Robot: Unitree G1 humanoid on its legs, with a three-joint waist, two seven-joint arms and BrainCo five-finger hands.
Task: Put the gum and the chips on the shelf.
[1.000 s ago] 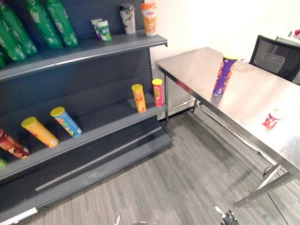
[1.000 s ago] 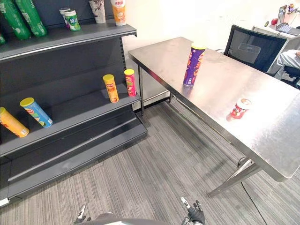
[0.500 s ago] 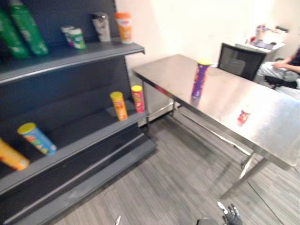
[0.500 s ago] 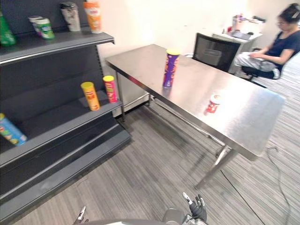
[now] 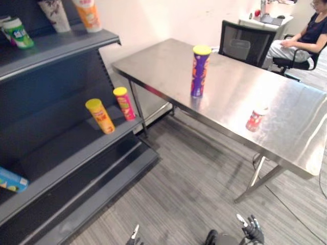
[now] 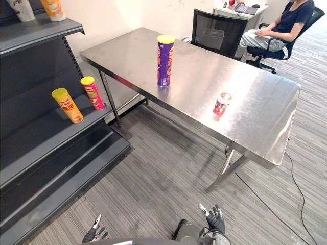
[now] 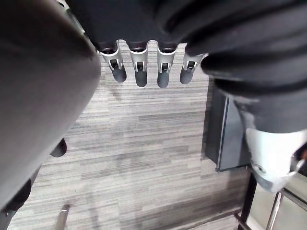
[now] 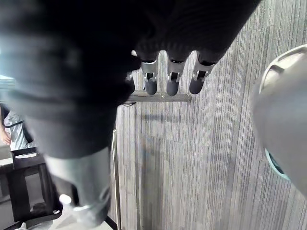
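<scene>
Chips [image 6: 165, 60], gum [image 6: 221, 103] stand apart on table [image 6: 255, 92], off edges.

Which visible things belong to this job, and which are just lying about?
Job: purple chips tube and red gum canister, both standing on the table; shelf; left hand and right hand, open, holding nothing.
Background: yellow tube and red tube on the shelf; office chair; seated person.

A steel table [image 6: 255, 102] is standing on grey striped carpet [image 6: 168, 168] beside a dark shelf unit [image 6: 30, 148]; a black mesh chair [image 6: 217, 35] is sitting at its far edge, against a pale wall [image 6: 122, 15].
</scene>
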